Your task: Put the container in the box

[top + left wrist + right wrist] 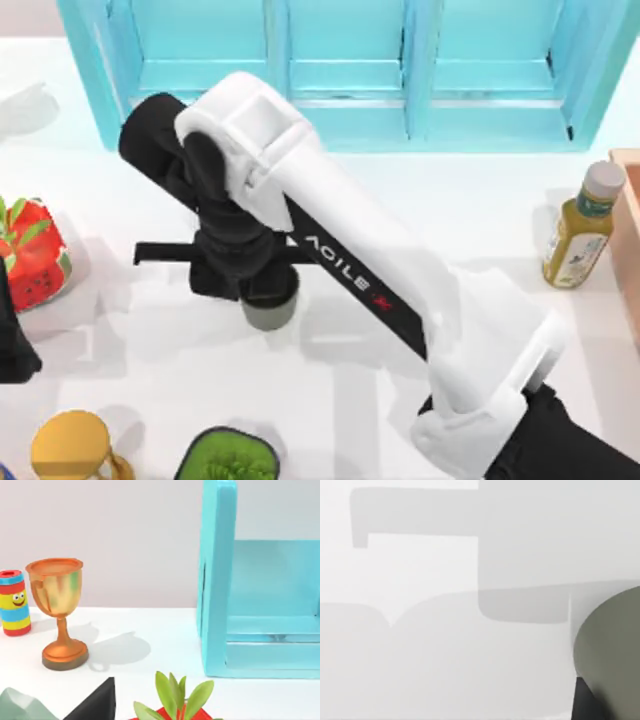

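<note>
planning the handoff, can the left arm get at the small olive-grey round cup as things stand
Probably not easily: the right gripper sits directly over the small olive-grey round cup near the table's middle, its arm covering it. The left gripper is parked at the left edge.

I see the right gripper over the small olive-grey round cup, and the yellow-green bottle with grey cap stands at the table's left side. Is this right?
Not quite: in the top view the yellow-green bottle with grey cap stands at the table's right side. The right gripper is indeed over the small olive-grey round cup.
</note>
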